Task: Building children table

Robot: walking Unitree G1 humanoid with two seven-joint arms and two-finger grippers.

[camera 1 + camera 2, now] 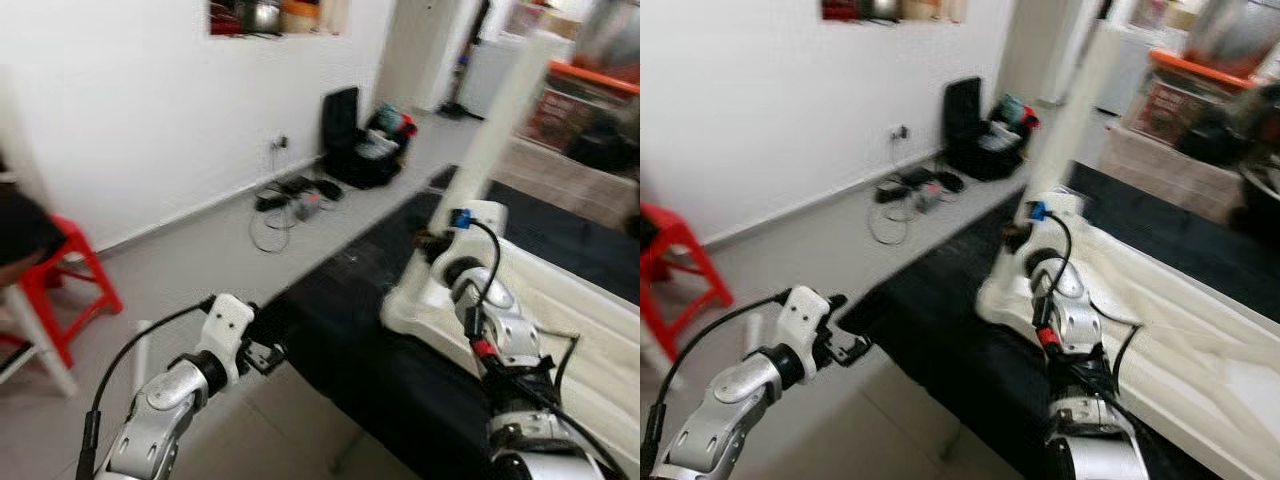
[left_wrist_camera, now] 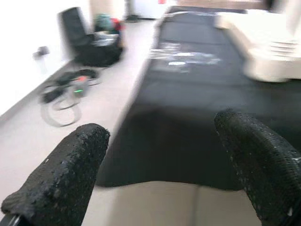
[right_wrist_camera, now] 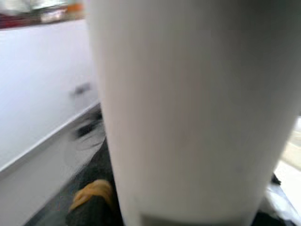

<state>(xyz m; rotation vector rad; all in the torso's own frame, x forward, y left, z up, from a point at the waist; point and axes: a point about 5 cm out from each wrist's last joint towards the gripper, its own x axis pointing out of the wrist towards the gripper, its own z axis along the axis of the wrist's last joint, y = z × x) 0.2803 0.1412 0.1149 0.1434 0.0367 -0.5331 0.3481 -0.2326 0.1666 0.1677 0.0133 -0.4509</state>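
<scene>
A white children's table lies upside down on a black mat. One long white table leg rises from its near corner, leaning away to the right. My right gripper is at the foot of that leg and is shut on it. In the right wrist view the leg is pressed close to the camera. My left gripper hovers high over the grey floor by the mat's near corner. It is open, and nothing lies between its black fingers.
A red stool stands at the left by the white wall. Tangled cables and a black bag lie on the floor further back. Boxes and an orange-edged shelf crowd the far right.
</scene>
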